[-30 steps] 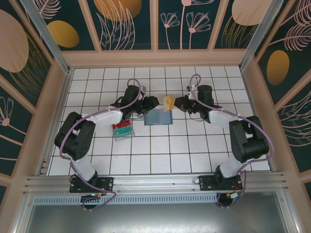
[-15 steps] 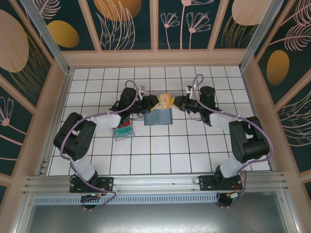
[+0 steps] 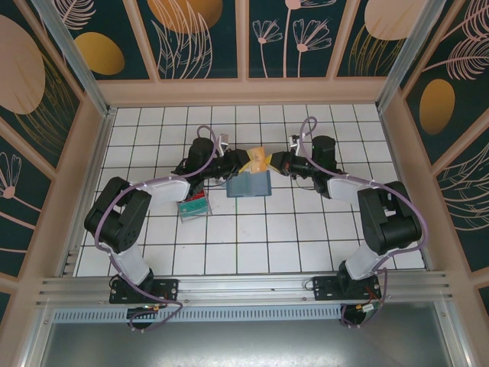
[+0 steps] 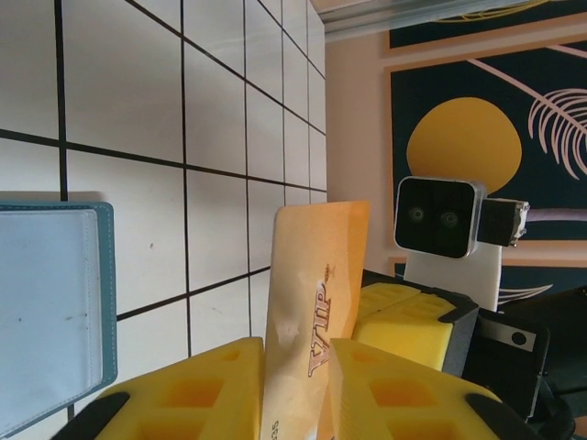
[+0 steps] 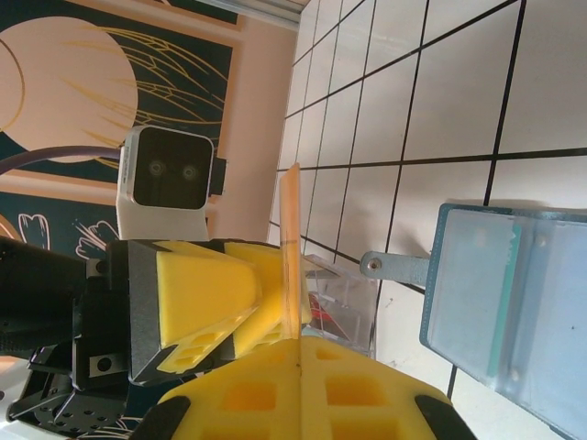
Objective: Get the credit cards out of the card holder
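The yellow-orange credit card [image 3: 258,160] hangs in the air above the far edge of the teal card holder [image 3: 249,184], which lies flat on the white tiles. My right gripper [image 3: 273,161] is shut on the card's right end; the right wrist view has the card [image 5: 292,247] edge-on, rising from the closed right gripper [image 5: 301,341]. My left gripper [image 3: 243,162] has its pads on either side of the card [image 4: 316,275], closing but not yet gripping it. The holder [image 4: 50,312] lies below left, its strap [image 5: 394,267] sticking out beside the holder [image 5: 504,312].
A clear plastic tray [image 3: 193,205] with red and green contents sits on the tiles by the left forearm, and that tray [image 5: 344,293] also lies behind the card. Wooden walls ring the tiled floor; free tiles lie toward the near edge.
The left gripper has moved slightly right and is closing its pads around the card. The right gripper, still holding the card, has shifted it slightly left.
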Controlling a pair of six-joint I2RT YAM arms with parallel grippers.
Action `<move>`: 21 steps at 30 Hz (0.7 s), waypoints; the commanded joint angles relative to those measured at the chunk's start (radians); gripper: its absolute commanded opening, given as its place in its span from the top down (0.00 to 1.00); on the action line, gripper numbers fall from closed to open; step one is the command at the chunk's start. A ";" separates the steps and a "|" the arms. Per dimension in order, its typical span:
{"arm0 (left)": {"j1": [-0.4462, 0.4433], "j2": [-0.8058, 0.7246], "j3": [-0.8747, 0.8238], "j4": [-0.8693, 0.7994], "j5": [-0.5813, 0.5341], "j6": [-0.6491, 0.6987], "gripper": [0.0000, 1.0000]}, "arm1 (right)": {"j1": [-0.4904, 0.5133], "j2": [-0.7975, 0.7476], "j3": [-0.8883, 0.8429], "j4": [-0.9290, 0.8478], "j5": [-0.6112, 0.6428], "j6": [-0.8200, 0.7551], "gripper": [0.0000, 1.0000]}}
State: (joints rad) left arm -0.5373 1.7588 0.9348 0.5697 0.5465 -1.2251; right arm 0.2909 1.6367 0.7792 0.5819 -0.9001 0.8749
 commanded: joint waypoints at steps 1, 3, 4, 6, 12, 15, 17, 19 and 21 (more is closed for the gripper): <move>0.004 0.000 0.003 0.044 0.025 -0.004 0.80 | 0.009 0.014 0.025 0.035 -0.032 0.000 1.00; 0.004 -0.001 0.006 0.047 0.029 -0.004 0.84 | 0.009 0.021 0.026 0.033 -0.037 -0.002 1.00; 0.004 -0.001 0.008 0.048 0.032 -0.004 0.88 | 0.009 0.025 0.026 0.032 -0.039 -0.001 1.00; 0.004 -0.002 0.009 0.046 0.034 -0.004 0.95 | 0.010 0.029 0.026 0.031 -0.039 -0.003 1.00; 0.004 -0.018 0.031 -0.038 0.018 0.049 1.00 | 0.009 0.023 0.040 -0.030 -0.016 -0.049 0.72; 0.004 -0.033 0.064 -0.121 0.004 0.106 1.00 | 0.004 0.006 0.051 -0.094 0.004 -0.096 0.52; 0.004 -0.039 0.083 -0.201 -0.014 0.160 1.00 | -0.003 -0.011 0.051 -0.129 0.020 -0.125 0.42; 0.004 -0.071 0.108 -0.300 -0.039 0.225 1.00 | -0.007 -0.036 0.051 -0.165 0.049 -0.155 0.32; 0.004 -0.082 0.148 -0.434 -0.077 0.321 1.00 | -0.009 -0.058 0.050 -0.188 0.065 -0.177 0.26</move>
State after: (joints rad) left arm -0.5346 1.7344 1.0183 0.3286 0.5201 -1.0573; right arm 0.2909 1.6367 0.8055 0.4427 -0.8619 0.7647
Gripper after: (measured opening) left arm 0.060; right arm 0.731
